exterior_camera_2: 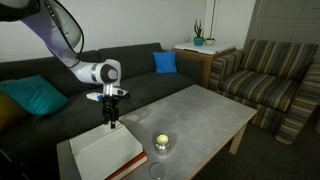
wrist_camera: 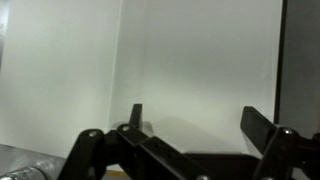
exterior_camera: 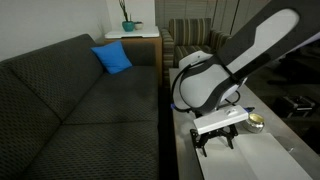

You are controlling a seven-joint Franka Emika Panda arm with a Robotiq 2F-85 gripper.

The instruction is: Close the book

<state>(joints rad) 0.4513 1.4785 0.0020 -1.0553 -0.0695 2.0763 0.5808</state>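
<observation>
The book [exterior_camera_2: 95,152] lies at the near corner of the grey table [exterior_camera_2: 200,110], white pages facing up, with a red edge along its side. In the wrist view its white page [wrist_camera: 200,60] fills the picture, with a straight vertical crease left of the middle. My gripper [exterior_camera_2: 112,120] hangs just above the book's far edge, pointing down. Its two fingers [wrist_camera: 198,120] are spread apart with nothing between them. In an exterior view the gripper [exterior_camera: 215,145] is low over the table. I cannot tell whether it touches the page.
A small round silver candle holder with a yellow candle stands on the table beside the book and also shows in an exterior view [exterior_camera: 255,122]. A dark sofa [exterior_camera_2: 60,85] with blue cushions runs along the table. A striped armchair [exterior_camera_2: 270,75] stands at the far end.
</observation>
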